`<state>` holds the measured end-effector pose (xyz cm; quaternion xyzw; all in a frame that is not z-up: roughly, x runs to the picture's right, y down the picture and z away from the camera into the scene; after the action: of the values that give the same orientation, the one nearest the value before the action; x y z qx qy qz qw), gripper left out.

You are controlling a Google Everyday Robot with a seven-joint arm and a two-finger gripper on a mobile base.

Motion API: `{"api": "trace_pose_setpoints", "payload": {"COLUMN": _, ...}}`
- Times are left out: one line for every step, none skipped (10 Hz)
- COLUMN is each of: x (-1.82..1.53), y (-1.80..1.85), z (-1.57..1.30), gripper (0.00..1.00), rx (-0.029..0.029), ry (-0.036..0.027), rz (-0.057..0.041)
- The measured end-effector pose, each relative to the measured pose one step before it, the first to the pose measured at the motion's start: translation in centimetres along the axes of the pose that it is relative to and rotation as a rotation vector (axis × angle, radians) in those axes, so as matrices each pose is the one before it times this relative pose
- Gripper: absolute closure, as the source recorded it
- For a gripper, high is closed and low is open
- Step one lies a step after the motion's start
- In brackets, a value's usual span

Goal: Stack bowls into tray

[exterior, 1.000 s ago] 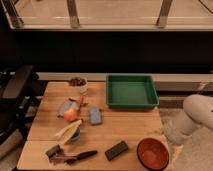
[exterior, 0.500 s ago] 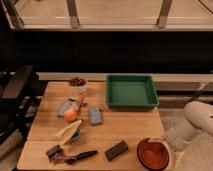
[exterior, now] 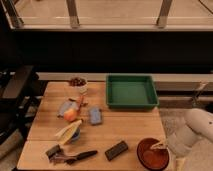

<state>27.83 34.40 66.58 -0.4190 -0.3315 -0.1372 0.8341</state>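
A glossy red-orange bowl (exterior: 151, 154) sits at the table's front right corner, cut off by the picture's bottom edge. The green tray (exterior: 131, 104) lies empty at the back right of the wooden table. My gripper (exterior: 168, 154) comes in from the lower right on a white arm and hovers at the bowl's right rim. It is open: one fingertip (exterior: 158, 145) is over the rim and the other points down beside the bowl. Nothing is held.
A small white cup (exterior: 78, 85) with dark contents stands at the back. An orange (exterior: 71, 115), a blue sponge (exterior: 95, 116), a banana (exterior: 67, 131), a dark block (exterior: 116, 150) and a black-handled tool (exterior: 75, 157) lie left of the bowl. A black chair (exterior: 15, 95) stands at the table's left.
The white arm has sunk lower and drawn toward the bottom right corner. The gripper stays at the bowl's right rim. The bowl has not visibly moved.
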Motion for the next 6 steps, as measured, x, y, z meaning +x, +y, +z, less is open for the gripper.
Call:
{"api": "trace_pose_setpoints", "payload": {"x": 0.130, "y": 0.104, "z": 0.716, "gripper": 0.20, "rx": -0.00473, "ry": -0.01667, "rz": 0.00341}}
{"api": "trace_pose_setpoints", "payload": {"x": 0.246, "y": 0.079, "z": 1.093, "gripper": 0.20, "rx": -0.00361, "ry": -0.02454, "rz": 0.00616}}
{"api": "trace_pose_setpoints", "payload": {"x": 0.176, "y": -0.080, "z": 0.745, "gripper": 0.20, "rx": 0.00073, "ry": -0.01787, "rz": 0.00386}}
{"api": "trace_pose_setpoints", "payload": {"x": 0.025, "y": -0.116, "z": 0.452, "gripper": 0.20, "rx": 0.00155, "ry": -0.01493, "rz": 0.00198}}
{"api": "trace_pose_setpoints", "payload": {"x": -0.006, "y": -0.108, "z": 0.464, "gripper": 0.24, "rx": 0.00280, "ry": -0.01661, "rz": 0.00162}}
{"api": "trace_pose_setpoints", "payload": {"x": -0.036, "y": -0.130, "z": 0.414, "gripper": 0.33, "rx": 0.00337, "ry": -0.01468, "rz": -0.00038}}
